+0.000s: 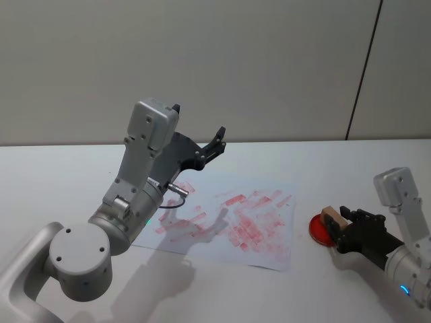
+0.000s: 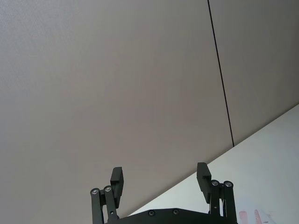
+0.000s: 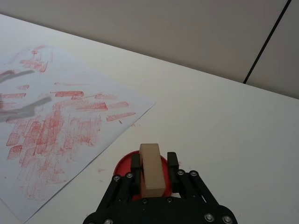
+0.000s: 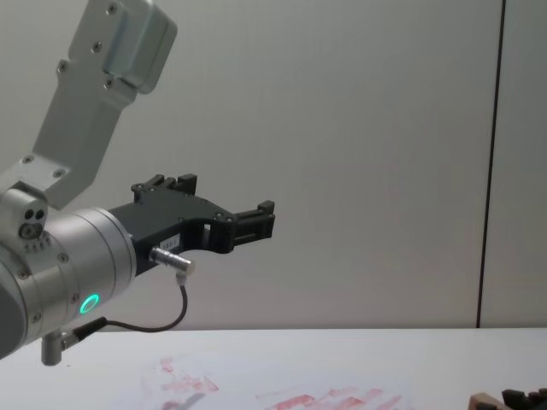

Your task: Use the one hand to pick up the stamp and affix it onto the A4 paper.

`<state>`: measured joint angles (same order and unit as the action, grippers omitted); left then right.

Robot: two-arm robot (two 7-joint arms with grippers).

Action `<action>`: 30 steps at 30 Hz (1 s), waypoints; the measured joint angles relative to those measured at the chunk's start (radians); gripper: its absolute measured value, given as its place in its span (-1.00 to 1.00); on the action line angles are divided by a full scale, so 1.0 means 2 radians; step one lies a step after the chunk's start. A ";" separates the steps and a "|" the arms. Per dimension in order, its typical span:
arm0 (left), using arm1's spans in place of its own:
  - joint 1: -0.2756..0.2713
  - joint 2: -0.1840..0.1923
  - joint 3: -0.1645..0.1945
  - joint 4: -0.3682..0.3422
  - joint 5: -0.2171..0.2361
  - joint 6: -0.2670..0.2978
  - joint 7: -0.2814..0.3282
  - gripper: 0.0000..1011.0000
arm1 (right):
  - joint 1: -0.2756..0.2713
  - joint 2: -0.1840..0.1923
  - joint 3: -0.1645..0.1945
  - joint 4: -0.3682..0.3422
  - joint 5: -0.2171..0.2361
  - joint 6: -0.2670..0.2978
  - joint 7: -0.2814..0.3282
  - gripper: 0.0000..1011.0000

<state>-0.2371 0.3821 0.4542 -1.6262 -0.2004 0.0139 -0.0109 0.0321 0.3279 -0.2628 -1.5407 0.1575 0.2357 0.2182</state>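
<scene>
Head view: the right gripper [image 1: 337,225] is closing on the stamp [image 1: 333,217], its fingers around the wooden block over a red ink pad [image 1: 316,231]. The pad sits on the bench [image 1: 350,161] just off the right edge of the A4 paper [image 1: 259,222]. The left gripper [image 1: 197,121] is raised above the paper's far left corner.

Left wrist view: the left gripper [image 2: 159,173] has its jaws wide apart with nothing between them, facing a grey wall [image 2: 117,84].

Right wrist view: the fingers [image 3: 172,161] are on both sides of the stamp [image 3: 152,175], which stands on end over the pad [image 3: 122,168]. Whether they touch cannot be told. The red-smeared paper [image 3: 60,121] lies near.

Chest view: the left gripper [image 4: 226,201] hangs high above the bench's far side.
</scene>
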 joint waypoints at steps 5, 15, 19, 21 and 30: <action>0.000 0.000 0.000 0.000 0.000 0.000 0.000 0.98 | 0.001 -0.001 0.000 0.001 -0.001 0.000 0.000 -0.54; 0.000 0.000 0.000 0.000 0.000 0.000 0.000 0.98 | 0.003 -0.001 0.000 0.002 -0.001 -0.003 0.001 -0.56; 0.000 0.000 0.000 0.000 0.000 0.000 0.000 0.98 | 0.005 -0.002 0.001 -0.001 0.004 -0.010 0.001 -0.56; 0.000 0.000 0.000 0.000 0.000 0.000 0.000 0.98 | 0.006 -0.003 0.002 -0.002 0.006 -0.013 0.001 -0.56; 0.000 0.000 0.000 0.000 0.000 0.000 0.000 0.98 | 0.028 -0.017 0.002 -0.013 0.028 -0.035 0.016 -0.56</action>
<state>-0.2372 0.3821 0.4542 -1.6262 -0.2004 0.0139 -0.0109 0.0876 0.2939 -0.2583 -1.5664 0.2138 0.1660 0.2498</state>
